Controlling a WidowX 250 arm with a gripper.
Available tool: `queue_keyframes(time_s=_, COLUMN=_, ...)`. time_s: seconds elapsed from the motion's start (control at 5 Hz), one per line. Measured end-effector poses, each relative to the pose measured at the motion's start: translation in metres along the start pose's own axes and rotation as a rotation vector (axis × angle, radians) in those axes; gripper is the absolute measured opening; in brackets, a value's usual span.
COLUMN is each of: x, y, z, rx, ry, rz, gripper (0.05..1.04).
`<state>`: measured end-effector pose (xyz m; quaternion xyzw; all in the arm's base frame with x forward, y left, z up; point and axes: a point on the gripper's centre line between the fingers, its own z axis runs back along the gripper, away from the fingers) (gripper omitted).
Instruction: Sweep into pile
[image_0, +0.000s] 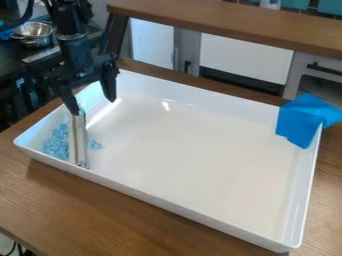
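Two fingers (108, 87) spread wide around nothing, my gripper (91, 107) hangs above a metal bar (79, 142), seemingly placed to sweep stray beads (95, 145) into the tray's (200, 95) left-corner pile (56, 143).

Table (133, 215): brown wood, grain visible, edge showing at near left corner. One white tray (194, 155) directly on it, upright, takes up most of the top. Tray is rectangular, low walls, rounded corners, glossy, sits at an angle: one corner points near right, one left. Wood shows along near side, at right, and as a strip behind far wall. Soft shadow on wood beside near left wall.
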<state>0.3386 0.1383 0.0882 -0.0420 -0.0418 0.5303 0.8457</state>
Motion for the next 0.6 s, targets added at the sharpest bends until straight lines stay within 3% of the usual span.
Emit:
queue_keyframes(time_s=0.2, x=0.005, y=0.012, z=-0.001, rx=0.110, ry=-0.065, rz=-0.030, gripper=1.001)
queue_keyframes(time_s=0.4, x=-0.001, y=0.024, z=-0.010, rx=0.157, ry=-0.047, rz=-0.061, gripper=1.001)
queue_keyframes(time_s=0.6, x=-0.002, y=0.026, z=-0.012, rx=0.164, ry=-0.044, rz=-0.076, gripper=1.001)
